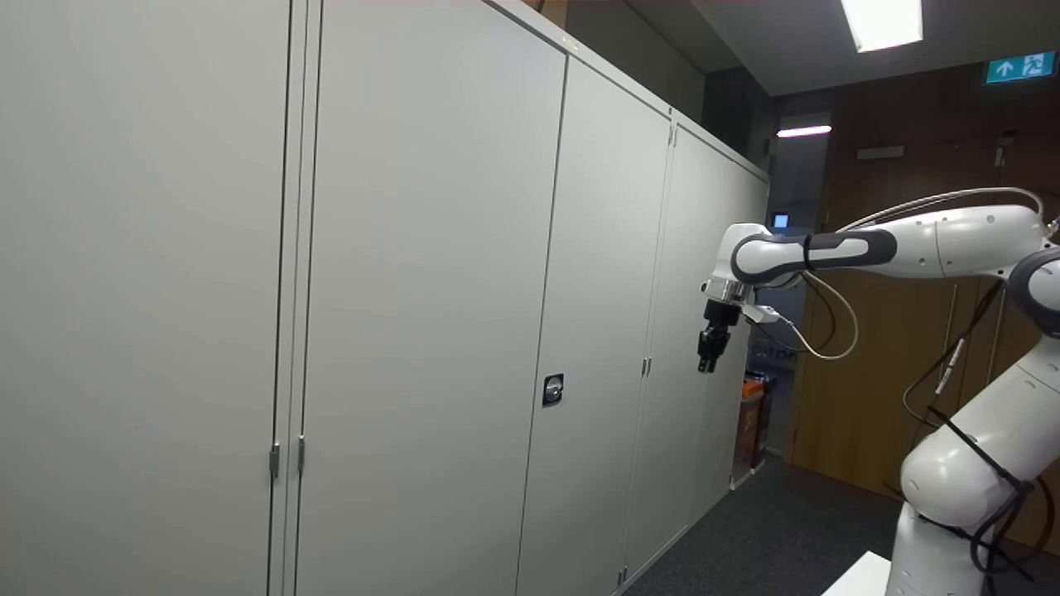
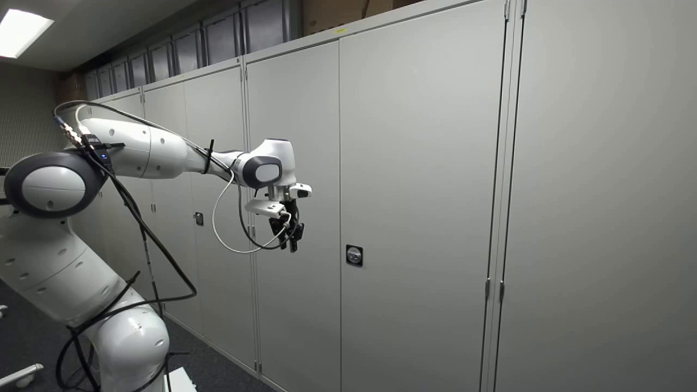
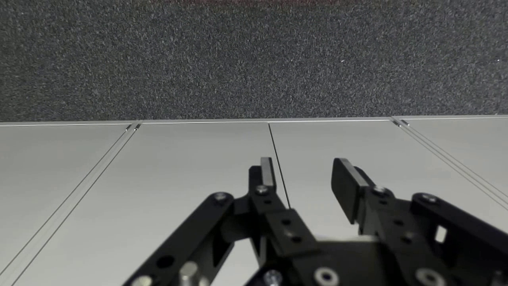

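1 claw (image 3: 303, 172), spread apart, nil held; well off rnd. handle (image 2: 354, 255), no contact. 1 pr. cabinet doors (image 2: 414, 152), one bearing handle, both shut. Prog. (est.): early; nil visibly done, any grip or contact outstg.

The cabinet (image 1: 439, 248) is tall, pale grey and upright, standing on the dark floor (image 3: 254, 59). Its left door (image 2: 321, 179) and right door (image 2: 425, 190), both flat and smooth, are shut and flush with each other, with a thin, dark, upright seam (image 3: 273, 139) between them. In both exterior views a round silver handle (image 2: 354, 255), framed in black, sits on the right door, just beside that seam and well above the floor. Small metal hinges (image 2: 487, 288) stand along the doors' outer edges.
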Controlling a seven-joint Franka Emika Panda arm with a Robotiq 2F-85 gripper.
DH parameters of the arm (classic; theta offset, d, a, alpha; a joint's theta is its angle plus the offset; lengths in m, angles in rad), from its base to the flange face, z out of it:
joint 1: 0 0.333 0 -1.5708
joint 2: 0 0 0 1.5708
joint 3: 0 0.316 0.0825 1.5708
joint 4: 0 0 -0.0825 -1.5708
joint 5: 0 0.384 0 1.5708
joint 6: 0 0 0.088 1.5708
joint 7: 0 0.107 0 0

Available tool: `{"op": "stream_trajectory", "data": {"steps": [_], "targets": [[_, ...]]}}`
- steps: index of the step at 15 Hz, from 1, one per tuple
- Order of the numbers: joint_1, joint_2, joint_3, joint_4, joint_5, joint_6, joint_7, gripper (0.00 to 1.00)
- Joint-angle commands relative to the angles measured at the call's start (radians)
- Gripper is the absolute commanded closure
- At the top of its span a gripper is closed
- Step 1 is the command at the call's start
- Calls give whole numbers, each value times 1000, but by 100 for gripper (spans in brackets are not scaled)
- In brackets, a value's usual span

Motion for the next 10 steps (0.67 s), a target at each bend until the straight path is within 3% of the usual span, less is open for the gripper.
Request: {"op": "stream_trajectory", "data": {"steps": [1, 4, 10], "targets": [[-14, -10, 11, 18, -36, -27, 5, 21], [-16, -6, 10, 32, -56, -24, 0, 1], [-17, -2, 9, 54, -95, -34, -3, 0]]}}
